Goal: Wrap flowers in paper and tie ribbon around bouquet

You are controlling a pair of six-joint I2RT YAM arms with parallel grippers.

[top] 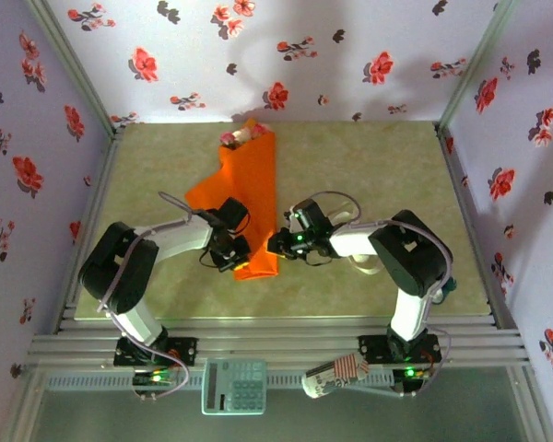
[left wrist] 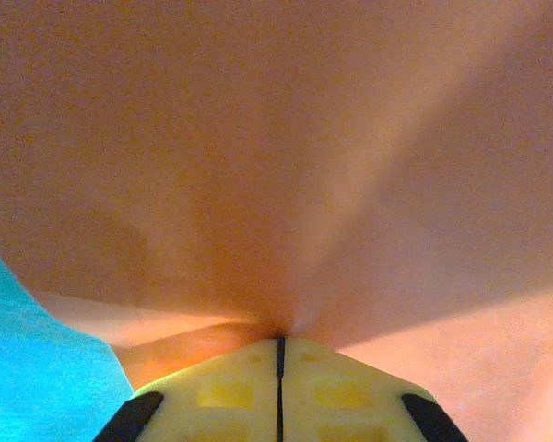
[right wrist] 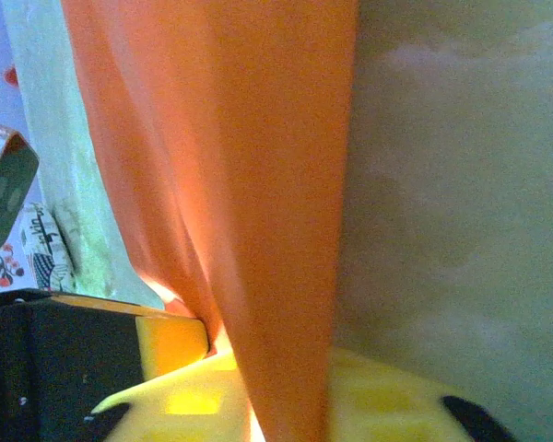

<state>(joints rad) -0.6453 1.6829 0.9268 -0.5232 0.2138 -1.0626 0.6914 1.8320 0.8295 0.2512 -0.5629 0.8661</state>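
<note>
The orange paper [top: 254, 184] lies folded lengthwise around the flowers [top: 240, 136], whose pink and cream heads poke out at its far end. My left gripper [top: 236, 258] sits at the near left corner of the bundle. Its fingers meet, with the paper [left wrist: 276, 166] pinched at their tips [left wrist: 279, 339]. My right gripper [top: 276, 244] is at the near right edge, and a fold of the paper [right wrist: 249, 184] runs down between its yellow fingers [right wrist: 290, 410]. A cream-white strip that looks like the ribbon [top: 367, 265] curls under my right forearm.
The beige table [top: 378, 166] is walled on three sides by flowered wallpaper. A calculator [top: 233, 385] and a patterned roll [top: 336, 378] rest on the front ledge near the arm bases. A yellow finger [right wrist: 170, 343] of the left gripper shows close beside the right one.
</note>
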